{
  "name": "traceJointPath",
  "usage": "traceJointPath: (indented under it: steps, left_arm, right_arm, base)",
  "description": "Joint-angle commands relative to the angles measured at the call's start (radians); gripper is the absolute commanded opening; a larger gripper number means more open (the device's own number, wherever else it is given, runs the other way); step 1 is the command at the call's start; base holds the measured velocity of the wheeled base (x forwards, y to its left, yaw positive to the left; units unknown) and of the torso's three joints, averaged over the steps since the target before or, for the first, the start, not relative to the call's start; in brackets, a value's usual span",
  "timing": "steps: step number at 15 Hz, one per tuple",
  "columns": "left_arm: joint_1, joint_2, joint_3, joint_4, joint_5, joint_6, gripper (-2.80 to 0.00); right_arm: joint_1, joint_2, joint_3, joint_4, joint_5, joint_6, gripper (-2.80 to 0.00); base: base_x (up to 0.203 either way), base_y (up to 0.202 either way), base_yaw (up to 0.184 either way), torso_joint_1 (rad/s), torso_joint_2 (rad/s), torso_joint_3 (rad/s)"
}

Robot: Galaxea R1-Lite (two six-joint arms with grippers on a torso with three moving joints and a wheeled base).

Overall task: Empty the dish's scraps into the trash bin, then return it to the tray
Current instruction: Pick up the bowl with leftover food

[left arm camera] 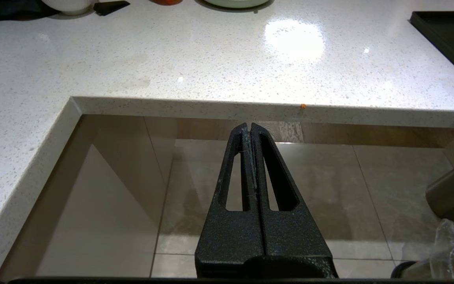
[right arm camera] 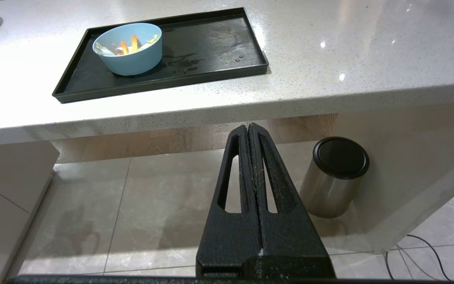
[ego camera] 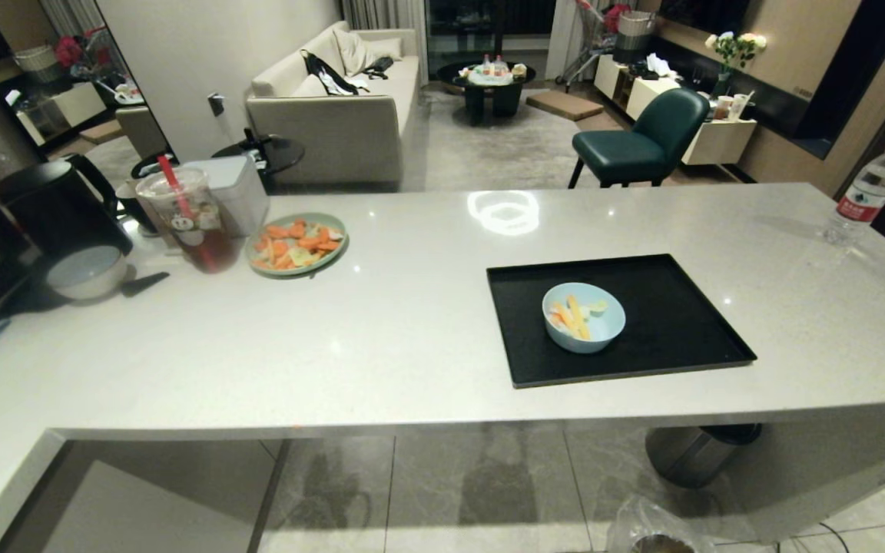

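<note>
Counter: a pale speckled stone worktop runs across the head view, turns toward the robot at the left, and shows a ring of lamp glare near its far edge.
Far left of counter: a black kettle with a white bowl in front of it, then a lidded cup with a red straw and a white box behind the cup.
Green plate: a plate heaped with orange slices sits just right of the cup.
Tray: the black rectangular tray lies flat on the counter right of centre, close to the near edge.
Dish: the light-blue dish stands upright on the tray, toward its near left part.
Scraps: orange and yellow strips with pale pieces, the scraps, lie inside the dish.
Far right of counter: a water bottle with a red cap stands near the corner.
Floor: grey glossy tiles; a black-lidded steel bin stands under the counter's right end.
Trash bin: the bag-lined trash bin is on the floor nearer the robot, cut by the frame edge.
Room beyond: a beige sofa, a dark low table, a green chair.
Left gripper: the left gripper hangs below counter level, fingers pressed together, holding nothing.
Right gripper: the right gripper hangs likewise before the counter edge, fingers pressed together, empty.
</note>
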Motion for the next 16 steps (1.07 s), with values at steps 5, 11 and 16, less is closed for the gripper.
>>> traceJointPath:
  steps: [5, 11, 16]
  left_arm:
    - [-0.001, 0.000, 0.000, 0.000, 0.001, -0.001, -2.80]
    - [0.000, 0.000, 0.000, 0.000, 0.001, -0.001, -2.80]
    - [0.000, 0.000, 0.000, 0.000, 0.001, -0.001, -2.80]
  right_arm:
    - [0.000, 0.001, 0.000, 0.011, 0.020, -0.108, -2.80]
    - [-0.020, 0.215, -0.248, 0.174, 0.188, -0.136, -2.80]
    - [-0.163, 0.750, -0.477, 0.189, 0.453, -0.141, -2.80]
  base:
    - [0.000, 0.000, 0.000, 0.000, 0.00, 0.000]
    - [0.000, 0.000, 0.000, 0.000, 0.00, 0.000]
    - [0.000, 0.000, 0.000, 0.000, 0.00, 0.000]
